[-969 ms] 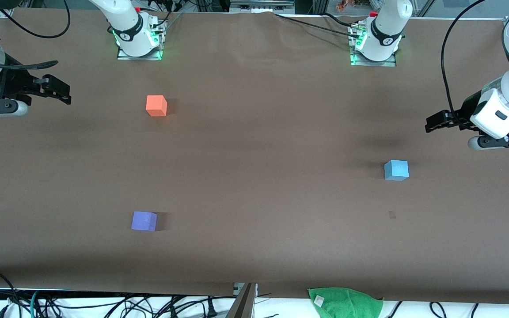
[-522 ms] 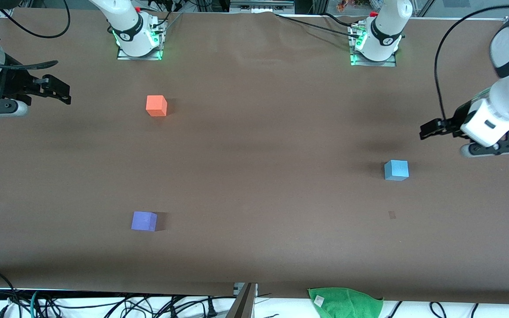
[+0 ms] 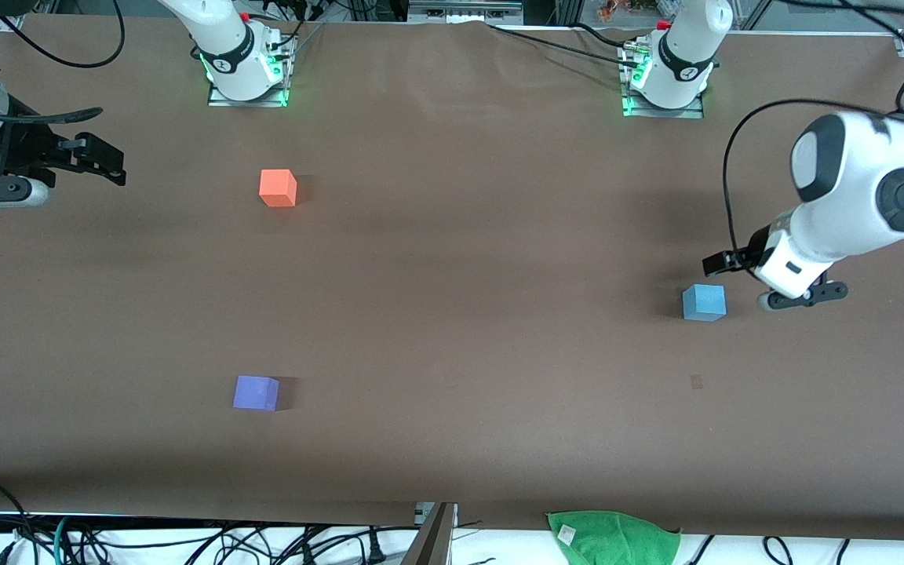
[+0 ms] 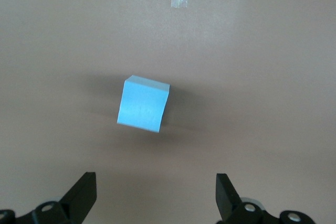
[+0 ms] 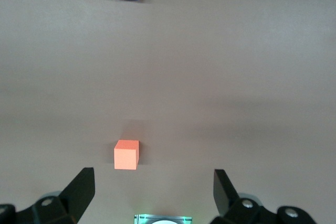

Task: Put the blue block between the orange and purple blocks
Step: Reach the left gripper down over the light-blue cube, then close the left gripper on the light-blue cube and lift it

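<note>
Now matte sky-blue block point(image 3: 704, 303) untouched on smooth brown table point(image 3: 468, 314), left tool point(image 3: 734, 271) spread apart just beside it, right tool point(image 3: 99, 161) open too but far from it

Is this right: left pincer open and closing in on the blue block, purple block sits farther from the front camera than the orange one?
Not quite. The purple block sits nearer to the front camera than the orange block, as the front view shows. The rest holds: left pincer open, by the blue block.

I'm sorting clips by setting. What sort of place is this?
Most likely a robotics lab bench: two arm bases bolted to a brown-covered table, loose cables along its edge, and only three small matte cubes on it, orange, violet-purple and sky-blue.
</note>
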`<action>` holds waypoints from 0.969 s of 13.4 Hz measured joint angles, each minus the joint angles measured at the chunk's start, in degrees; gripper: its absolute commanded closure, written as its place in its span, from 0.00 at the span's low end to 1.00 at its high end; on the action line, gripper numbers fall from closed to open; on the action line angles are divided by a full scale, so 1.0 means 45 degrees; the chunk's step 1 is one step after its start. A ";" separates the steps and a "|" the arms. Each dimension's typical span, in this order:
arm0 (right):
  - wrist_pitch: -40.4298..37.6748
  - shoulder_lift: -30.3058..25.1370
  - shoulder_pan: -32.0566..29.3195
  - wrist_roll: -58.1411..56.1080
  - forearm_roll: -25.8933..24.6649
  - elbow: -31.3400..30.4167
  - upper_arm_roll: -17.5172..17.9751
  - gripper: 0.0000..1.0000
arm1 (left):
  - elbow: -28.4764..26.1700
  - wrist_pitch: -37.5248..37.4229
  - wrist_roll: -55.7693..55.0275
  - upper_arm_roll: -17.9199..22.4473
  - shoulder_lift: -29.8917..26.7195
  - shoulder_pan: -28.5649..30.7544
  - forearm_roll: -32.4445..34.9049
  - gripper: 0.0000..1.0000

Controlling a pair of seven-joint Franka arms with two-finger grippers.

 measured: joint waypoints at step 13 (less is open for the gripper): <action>0.0000 0.0000 -0.0001 0.0000 0.0000 0.0001 -0.0001 0.00 | -0.1088 0.2907 0.0427 0.0008 0.2094 0.0206 0.0150 0.00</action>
